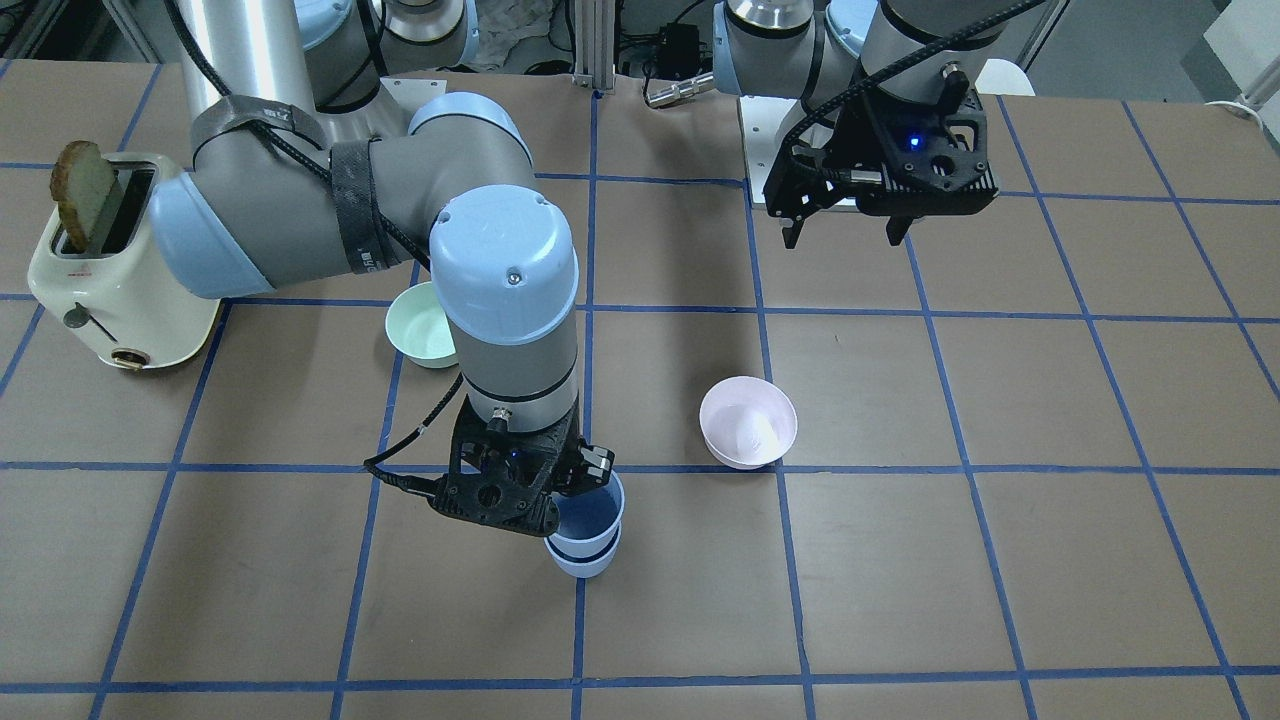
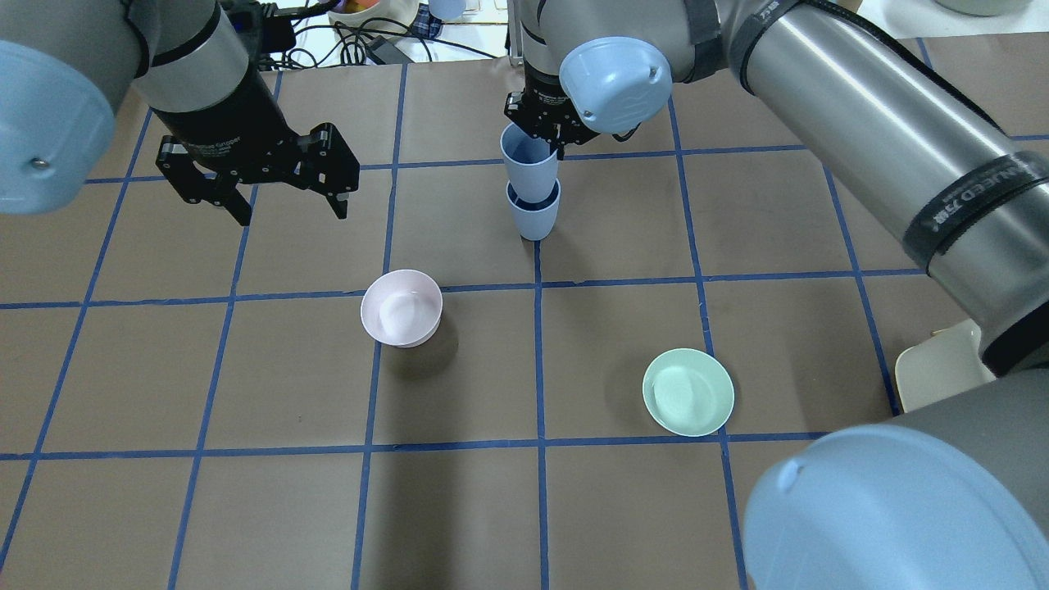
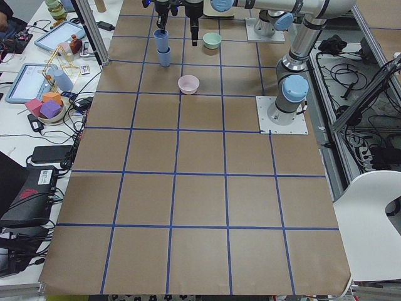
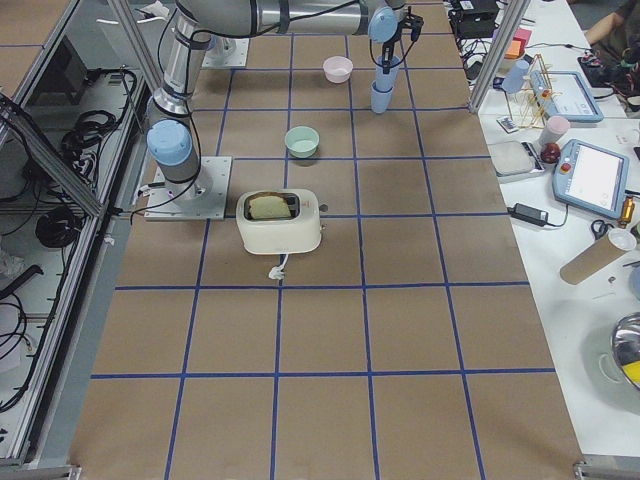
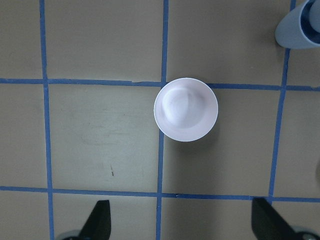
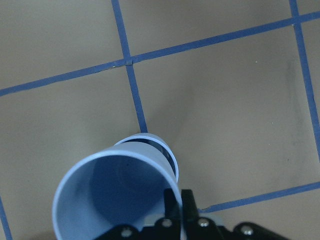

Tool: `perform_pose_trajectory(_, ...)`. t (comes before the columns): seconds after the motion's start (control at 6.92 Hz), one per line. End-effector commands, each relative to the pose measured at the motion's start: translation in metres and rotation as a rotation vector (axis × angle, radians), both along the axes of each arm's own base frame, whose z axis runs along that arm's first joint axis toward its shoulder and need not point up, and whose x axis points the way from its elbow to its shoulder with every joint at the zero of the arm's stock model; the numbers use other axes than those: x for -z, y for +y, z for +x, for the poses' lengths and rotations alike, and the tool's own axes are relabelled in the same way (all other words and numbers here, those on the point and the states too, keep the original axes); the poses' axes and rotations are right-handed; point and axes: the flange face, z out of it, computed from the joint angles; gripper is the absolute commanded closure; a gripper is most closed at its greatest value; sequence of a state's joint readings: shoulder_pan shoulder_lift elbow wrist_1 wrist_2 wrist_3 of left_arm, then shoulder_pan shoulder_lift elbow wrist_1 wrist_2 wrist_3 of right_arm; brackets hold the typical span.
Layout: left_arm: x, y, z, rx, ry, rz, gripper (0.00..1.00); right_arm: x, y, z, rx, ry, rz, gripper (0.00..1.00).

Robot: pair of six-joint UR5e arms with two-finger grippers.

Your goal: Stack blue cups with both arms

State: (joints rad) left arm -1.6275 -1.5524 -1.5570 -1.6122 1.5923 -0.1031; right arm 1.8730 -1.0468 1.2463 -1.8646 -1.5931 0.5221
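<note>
Standing mouth up at the far middle of the table (image 2: 205, 377), on a blue tape line (image 2: 538, 344), the lower blue cup (image 2: 534, 220) holds the base of the upper blue cup (image 2: 529, 170), whose wall rises well above the lower rim. Both long axes run roughly vertical, narrow ends down. The right arm's fingers (image 6: 188, 202) reach down from above and pinch the right side of the upper cup's rim. In the right wrist view one finger shows outside the wall, and the cup's inside shows only its own blue floor. Seen from across the table, the right arm's wrist (image 1: 510, 300) hangs over the stack and covers part of it. It also hides part of the mint-green bowl (image 2: 687, 392), which sits upright to the right of the cups and nearer the robot. The pale pink bowl (image 2: 401, 307) sits upright to the left of the cups and a little nearer, well apart from them. The left arm's fingers (image 2: 334, 190) hang above the table to the left of the stack, spread wide and holding nothing, with the pink bowl below them in the left wrist view. A cream toaster (image 1: 110, 280) with a slice of toast (image 1: 80, 195) upright in its slot stands further right, near the right arm's base.
</note>
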Motion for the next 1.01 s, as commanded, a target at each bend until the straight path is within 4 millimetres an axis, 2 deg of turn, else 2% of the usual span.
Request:
perform_pose_trajectory(0.0,-0.001,0.001,0.000,0.000,0.000,-0.002,0.00,0.012,0.002,0.000,-0.005,0.002,0.016,0.46)
perform_pose_trajectory(0.14,-0.001,0.001,0.000,0.000,0.000,-0.002,0.00,0.019,0.005,-0.001,-0.011,0.007,0.028,0.00)
perform_pose_trajectory(0.43,-0.001,0.001,0.000,0.000,0.000,-0.002,0.00,-0.001,-0.003,-0.016,-0.022,0.002,-0.002,0.00)
perform_pose_trajectory(0.58,-0.001,0.001,0.000,0.000,0.000,-0.002,0.00,-0.027,-0.012,-0.040,-0.054,0.010,-0.035,0.00)
perform_pose_trajectory(0.72,-0.001,0.001,0.000,0.000,0.000,-0.002,0.00,-0.048,-0.014,-0.083,-0.072,0.034,0.004,0.00)
perform_pose_trajectory(0.87,-0.001,0.001,0.000,0.000,0.000,-0.002,0.00,-0.071,-0.004,-0.135,-0.156,0.065,0.039,0.00)
